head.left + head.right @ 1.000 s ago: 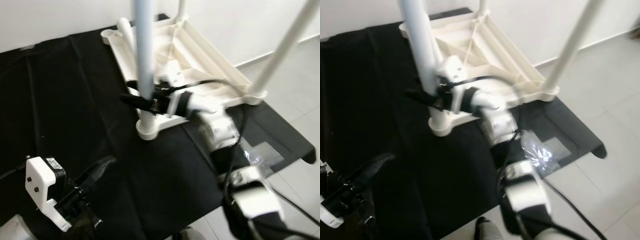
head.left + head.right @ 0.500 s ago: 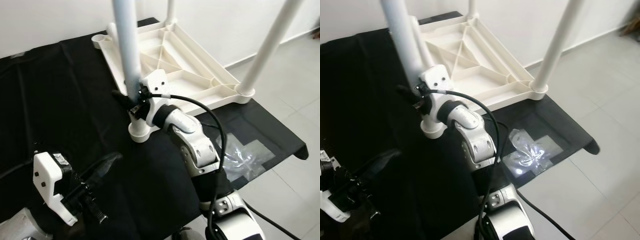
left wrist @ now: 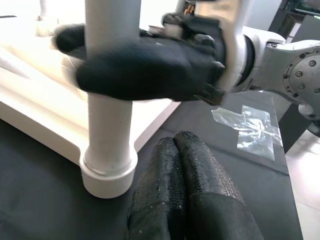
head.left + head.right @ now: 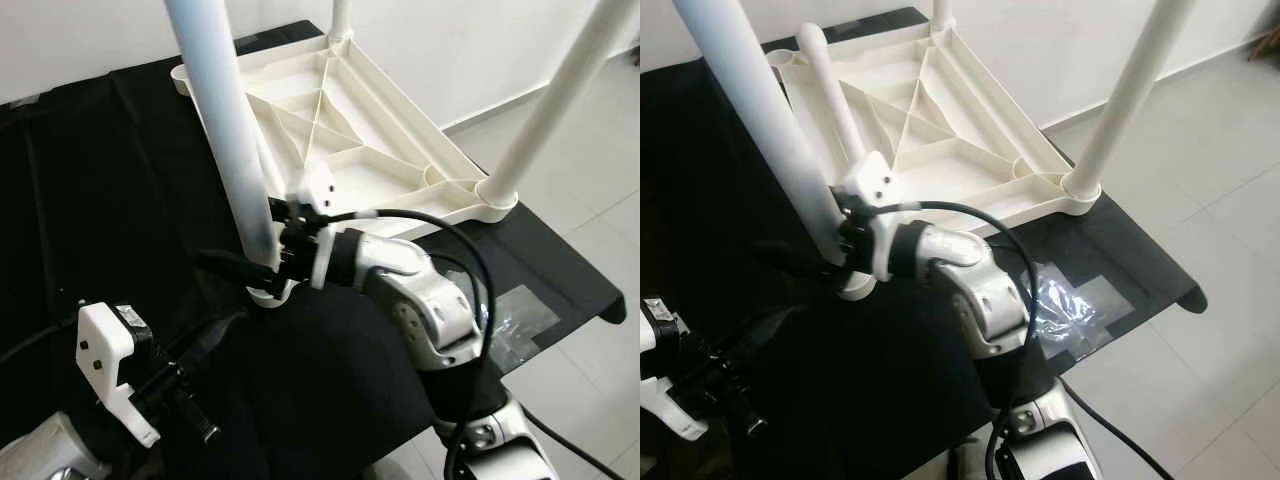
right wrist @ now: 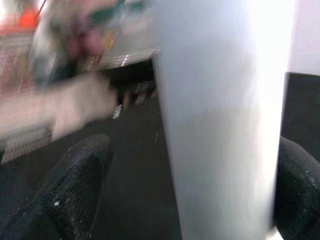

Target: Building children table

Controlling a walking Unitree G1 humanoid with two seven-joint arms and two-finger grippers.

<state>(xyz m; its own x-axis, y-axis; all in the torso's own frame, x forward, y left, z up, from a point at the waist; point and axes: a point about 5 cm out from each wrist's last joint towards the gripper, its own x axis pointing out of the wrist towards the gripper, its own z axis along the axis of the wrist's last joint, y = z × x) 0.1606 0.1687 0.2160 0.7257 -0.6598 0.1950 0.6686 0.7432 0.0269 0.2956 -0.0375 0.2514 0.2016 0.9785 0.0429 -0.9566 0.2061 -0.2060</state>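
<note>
Right end effector (image 4: 262, 268) open around table leg (image 4: 224, 140) near socket; left end effector (image 3: 182, 172) pressed together, idle.

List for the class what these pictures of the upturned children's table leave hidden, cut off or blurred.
- Tops of the three standing table legs: the near leg and the others are cut by the top edge in both eye views.
- Background behind the leg in the right wrist view: motion-blurred, unreadable.
- Right gripper grip: its fingers straddle the leg; contact is unclear.
- Clear plastic bag: contents too small to tell.
</note>
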